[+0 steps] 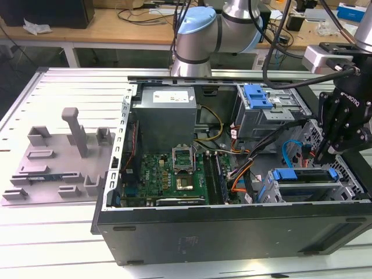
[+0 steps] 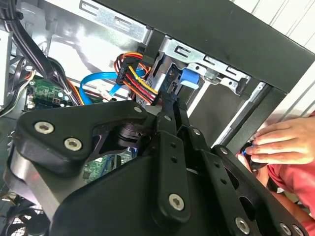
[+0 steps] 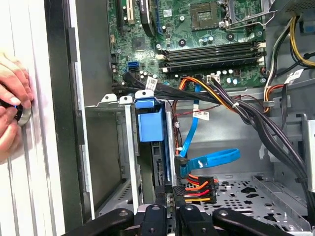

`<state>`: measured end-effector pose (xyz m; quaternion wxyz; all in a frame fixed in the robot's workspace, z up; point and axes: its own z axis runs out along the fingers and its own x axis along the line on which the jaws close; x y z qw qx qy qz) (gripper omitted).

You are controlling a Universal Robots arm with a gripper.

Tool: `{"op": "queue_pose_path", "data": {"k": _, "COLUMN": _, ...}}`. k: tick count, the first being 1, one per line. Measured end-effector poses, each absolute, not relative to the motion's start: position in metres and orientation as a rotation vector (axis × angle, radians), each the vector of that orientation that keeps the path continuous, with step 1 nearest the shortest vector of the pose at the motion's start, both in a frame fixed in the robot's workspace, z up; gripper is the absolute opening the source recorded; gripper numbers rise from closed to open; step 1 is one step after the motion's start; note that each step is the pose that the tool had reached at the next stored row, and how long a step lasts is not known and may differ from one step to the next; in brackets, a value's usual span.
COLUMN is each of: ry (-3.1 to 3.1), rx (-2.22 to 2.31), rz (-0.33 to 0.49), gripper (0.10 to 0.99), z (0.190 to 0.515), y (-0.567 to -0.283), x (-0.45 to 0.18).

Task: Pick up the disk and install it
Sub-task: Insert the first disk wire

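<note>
Disk (image 1: 303, 174), the silver rectangular hard drive framed by a bright blue plastic bracket, is sitting in the lower metal bay at the exterior view's right end of the case. In the first wrist view it shows edge-on, with the bracket's blue tab (image 3: 150, 123) poking up between the bay's rails.

Going across the exterior view from its left, first there's a grey plastic fixture plate with upright pegs (image 1: 55, 160). Next is the black open computer case (image 1: 232, 232), lying on its side. Inside it are the green motherboard (image 1: 165, 174) and the grey metal power supply box (image 1: 165, 113). Past those is a silver drive cage with a small blue latch (image 1: 256, 96), and then the disk.

The black gripper (image 1: 321, 156) hangs right over the disk's far end. Both wrist views (image 2: 172, 105) (image 3: 171, 204) have its fingers pinched tight together, just beside the bundle of red, orange and black power cables (image 3: 197, 189). Whether they actually touch the disk can't be told.

The wrist views also add something the exterior one doesn't: a person's hand (image 3: 12, 115) just outside the case wall, closed round a small dark round object. The second wrist view catches a red sleeve (image 2: 295, 189) behind it.

Everything sits on a slotted aluminium table (image 1: 70, 93). Behind it is a wooden workbench (image 1: 116, 26) littered with cables and boxes, and the arm's silver joint with a light blue cap (image 1: 195, 26) is up top.
</note>
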<state>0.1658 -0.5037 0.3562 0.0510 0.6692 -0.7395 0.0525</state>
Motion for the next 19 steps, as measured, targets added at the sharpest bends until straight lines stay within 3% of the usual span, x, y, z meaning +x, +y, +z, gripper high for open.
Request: {"op": "queue_pose_path", "data": {"k": 19, "ry": -2.279, "rx": 2.051, "rz": 0.093, "gripper": 0.165, "z": 0.3561, "y": -0.5080, "x": 0.1681}}
